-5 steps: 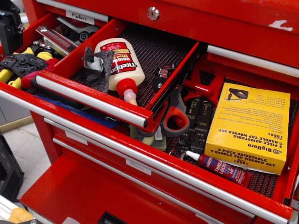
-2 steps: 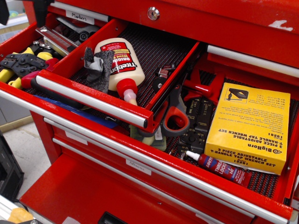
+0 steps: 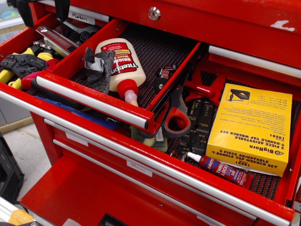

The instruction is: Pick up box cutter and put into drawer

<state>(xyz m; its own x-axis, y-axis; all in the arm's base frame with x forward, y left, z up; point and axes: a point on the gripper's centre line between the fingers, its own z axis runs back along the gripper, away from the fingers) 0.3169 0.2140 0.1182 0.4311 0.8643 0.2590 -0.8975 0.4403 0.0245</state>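
The end effector (image 3: 44,9), open and empty, should be lowered squarely over the cutter (image 3: 56,40), avoiding the pliers (image 3: 21,63).

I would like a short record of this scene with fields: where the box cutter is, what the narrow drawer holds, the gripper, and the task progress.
box cutter: lies in the wide drawer, left of the narrow one, untouched
drawer: pulled open, black ribbed liner
drawer contents: glue bottle, grey rag, small dark parts
beside the cutter: crimping pliers
gripper: dark fingers at the top left edge, above the cutter; open or shut cannot be told
task progress: cutter not yet picked up
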